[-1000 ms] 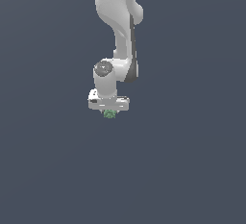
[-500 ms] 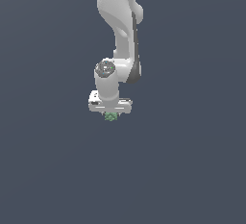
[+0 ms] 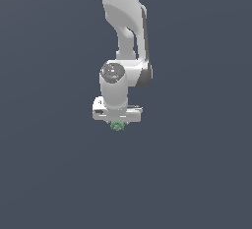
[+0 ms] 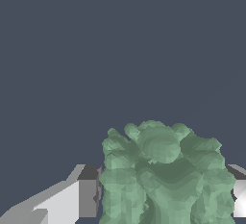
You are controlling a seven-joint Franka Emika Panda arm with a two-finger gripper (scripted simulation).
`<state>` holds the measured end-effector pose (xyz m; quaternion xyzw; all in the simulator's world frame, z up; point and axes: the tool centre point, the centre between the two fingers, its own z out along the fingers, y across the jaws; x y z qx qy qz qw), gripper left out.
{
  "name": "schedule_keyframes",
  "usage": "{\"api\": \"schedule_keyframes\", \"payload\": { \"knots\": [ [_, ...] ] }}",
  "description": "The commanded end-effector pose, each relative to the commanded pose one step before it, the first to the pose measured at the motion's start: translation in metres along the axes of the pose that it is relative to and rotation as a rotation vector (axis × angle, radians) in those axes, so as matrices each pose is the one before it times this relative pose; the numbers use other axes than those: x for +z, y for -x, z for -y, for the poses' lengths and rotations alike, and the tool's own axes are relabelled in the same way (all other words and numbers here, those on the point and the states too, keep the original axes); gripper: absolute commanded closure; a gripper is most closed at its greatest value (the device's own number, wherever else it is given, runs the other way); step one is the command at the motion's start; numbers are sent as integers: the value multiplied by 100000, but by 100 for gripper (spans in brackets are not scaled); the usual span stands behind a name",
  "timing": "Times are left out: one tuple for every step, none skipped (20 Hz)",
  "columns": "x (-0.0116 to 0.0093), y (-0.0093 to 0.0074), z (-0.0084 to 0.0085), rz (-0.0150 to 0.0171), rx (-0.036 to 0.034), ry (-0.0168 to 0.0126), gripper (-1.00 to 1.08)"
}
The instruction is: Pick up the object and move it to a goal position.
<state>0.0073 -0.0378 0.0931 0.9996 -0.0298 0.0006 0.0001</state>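
Filling the wrist view up close, the object (image 4: 163, 175) is a lumpy, faceted, pale-green clump with darker green patches, pinched between the white-and-grey fingers (image 4: 72, 201) of the jaws, which are closed on it. From the exterior view it is only a tiny green speck (image 3: 116, 126) under the smooth, glossy white arm (image 3: 123, 36), against plain slate-grey. No writing shows anywhere.

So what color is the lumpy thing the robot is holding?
The object is pale green with darker green patches, clearest in the wrist view.
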Motion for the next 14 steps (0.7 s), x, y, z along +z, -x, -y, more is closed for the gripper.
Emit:
{"api": "schedule_keyframes", "payload": {
  "knots": [
    [-756,-1215,553,65,58,16,108],
    [-237,-395,179,0,0,0,108],
    [-213,-358,160,0,0,0,108],
    [-189,-323,143,0,0,0,108],
    [-167,-288,126,0,0,0,108],
    [-145,-255,110,0,0,0,108],
    [-124,-222,94,0,0,0,108],
    [-104,-191,79,0,0,0,108],
    [-86,-160,64,0,0,0,108],
    [-68,-130,51,0,0,0,108],
    [-51,-100,38,0,0,0,108],
    [-35,-71,27,0,0,0,108],
    [-21,-42,16,0,0,0,108],
    [-7,-14,5,0,0,0,108]
  ]
}}
